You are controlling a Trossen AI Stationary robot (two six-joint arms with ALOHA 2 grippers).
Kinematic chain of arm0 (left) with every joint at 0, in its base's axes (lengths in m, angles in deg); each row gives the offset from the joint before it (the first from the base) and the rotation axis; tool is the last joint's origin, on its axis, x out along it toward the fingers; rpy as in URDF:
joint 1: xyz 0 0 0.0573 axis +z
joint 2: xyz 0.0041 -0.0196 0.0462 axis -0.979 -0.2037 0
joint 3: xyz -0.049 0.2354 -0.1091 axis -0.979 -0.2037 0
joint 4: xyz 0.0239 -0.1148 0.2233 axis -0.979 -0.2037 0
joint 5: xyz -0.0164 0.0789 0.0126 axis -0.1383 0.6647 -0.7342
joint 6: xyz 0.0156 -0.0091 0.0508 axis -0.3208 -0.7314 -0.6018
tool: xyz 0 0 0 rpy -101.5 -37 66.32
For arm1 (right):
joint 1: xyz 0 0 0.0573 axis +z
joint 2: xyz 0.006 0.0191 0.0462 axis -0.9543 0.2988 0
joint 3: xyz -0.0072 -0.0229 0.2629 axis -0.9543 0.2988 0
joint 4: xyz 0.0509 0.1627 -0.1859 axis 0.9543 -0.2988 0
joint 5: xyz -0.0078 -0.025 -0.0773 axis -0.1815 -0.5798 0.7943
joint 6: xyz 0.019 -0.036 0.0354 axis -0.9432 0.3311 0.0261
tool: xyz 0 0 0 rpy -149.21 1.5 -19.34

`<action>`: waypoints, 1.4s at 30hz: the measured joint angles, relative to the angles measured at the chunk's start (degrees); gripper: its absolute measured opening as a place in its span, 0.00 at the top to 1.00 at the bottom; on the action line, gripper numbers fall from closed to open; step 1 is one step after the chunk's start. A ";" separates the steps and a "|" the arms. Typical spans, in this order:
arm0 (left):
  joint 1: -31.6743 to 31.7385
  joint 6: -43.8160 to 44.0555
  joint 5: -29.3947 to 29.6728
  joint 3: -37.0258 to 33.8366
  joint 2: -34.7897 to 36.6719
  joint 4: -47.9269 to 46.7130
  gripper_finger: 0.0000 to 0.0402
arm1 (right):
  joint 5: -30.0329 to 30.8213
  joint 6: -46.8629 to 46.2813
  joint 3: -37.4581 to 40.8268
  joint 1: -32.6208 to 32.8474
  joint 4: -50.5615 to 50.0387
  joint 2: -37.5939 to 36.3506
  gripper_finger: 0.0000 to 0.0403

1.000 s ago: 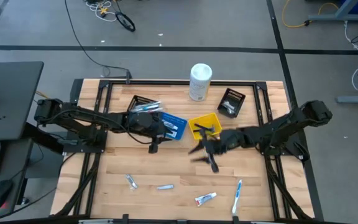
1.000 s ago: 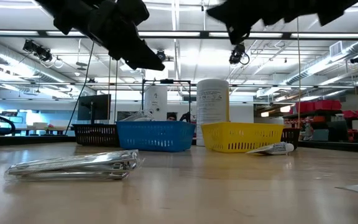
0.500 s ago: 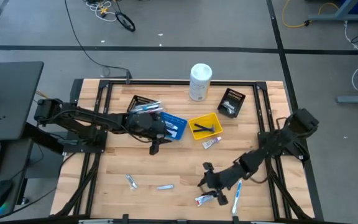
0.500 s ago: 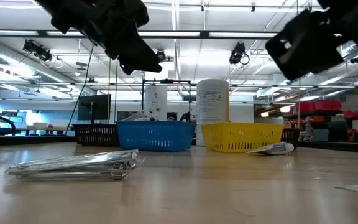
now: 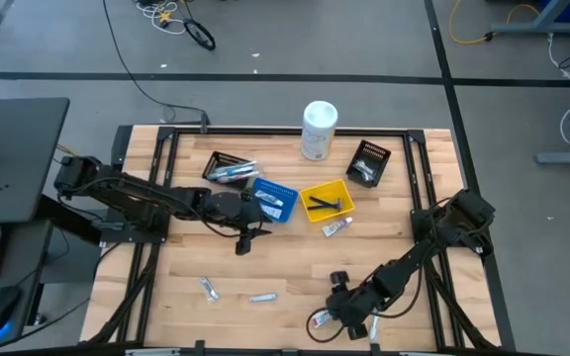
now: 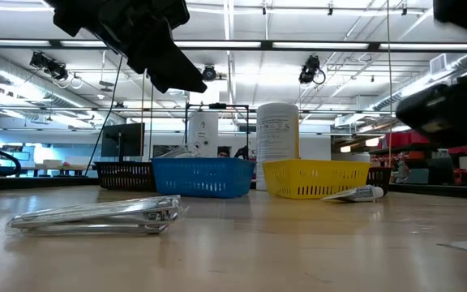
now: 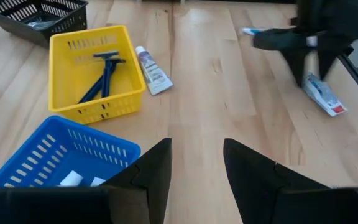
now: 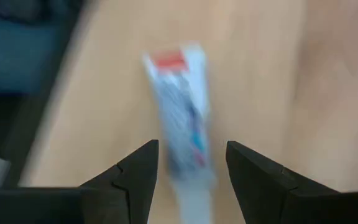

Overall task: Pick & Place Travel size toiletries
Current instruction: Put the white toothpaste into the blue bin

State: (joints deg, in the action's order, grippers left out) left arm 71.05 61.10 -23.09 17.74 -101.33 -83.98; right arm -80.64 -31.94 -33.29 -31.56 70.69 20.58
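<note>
My right gripper [image 5: 336, 318] hangs low in the bottom centre of the high view, its jaws about half open and holding nothing. The tube with the red end [image 8: 182, 118] lies flat on the wooden table [image 5: 285, 267] directly ahead of me: in my right wrist view its long axis runs straight away from my two dark fingers [image 8: 135, 171], its near end sitting in the gap between the tips and its red end pointing away from me toward the top of that frame. Neither finger touches it that I can see, though the picture is blurred. In the high view the same tube [image 5: 318, 319] shows just left of my gripper, near the bottom edge of the table. My left gripper [image 5: 248, 235] hovers left of centre, just below the blue bin [image 5: 274, 199], its jaws parted and empty; in the left wrist view its fingers [image 7: 154, 174] frame bare wood. The yellow bin [image 5: 327, 200] at centre holds dark-handled razors [image 7: 101, 74], and another small tube [image 5: 336, 227] lies on the table just below its lower right corner. Two small silvery packets [image 5: 209, 288] lie at lower left of the table. A white canister [image 5: 319, 129] stands at the top centre edge, with a black bin [image 5: 368, 162] to its right.
</note>
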 joint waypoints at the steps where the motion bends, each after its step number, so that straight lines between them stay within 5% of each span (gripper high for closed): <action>1: -0.22 -0.01 0.00 0.02 0.00 -0.07 0.62 | 0.10 -0.78 0.00 -0.01 -2.54 0.00 0.51; 7: -0.64 -0.55 -0.01 0.00 0.00 -0.37 0.62 | 0.63 -0.95 -0.08 -0.27 -6.04 -0.04 0.53; 15: -0.62 -2.57 3.64 0.00 0.00 -0.28 0.62 | 1.67 0.66 0.05 -1.66 -5.29 -0.04 0.77; 19: -0.61 0.86 3.38 0.00 0.00 -0.06 0.62 | 3.11 1.91 0.11 -3.55 -3.77 -0.14 0.81; 28: -0.60 2.65 0.63 0.00 0.00 1.06 0.62 | 24.46 17.07 0.11 -12.71 0.08 -1.05 0.81; 34: -0.57 11.80 4.89 0.00 0.00 1.03 0.62 | 35.94 19.46 0.11 -20.41 2.85 -1.05 0.81; 42: 3.05 19.15 9.38 -0.02 0.00 0.82 0.62 | 39.08 29.51 0.11 -25.00 13.09 -1.05 0.81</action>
State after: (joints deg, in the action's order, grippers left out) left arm 74.10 80.24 -13.71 17.72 -101.33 -83.17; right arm -41.55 -2.44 -33.18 -56.56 83.79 19.53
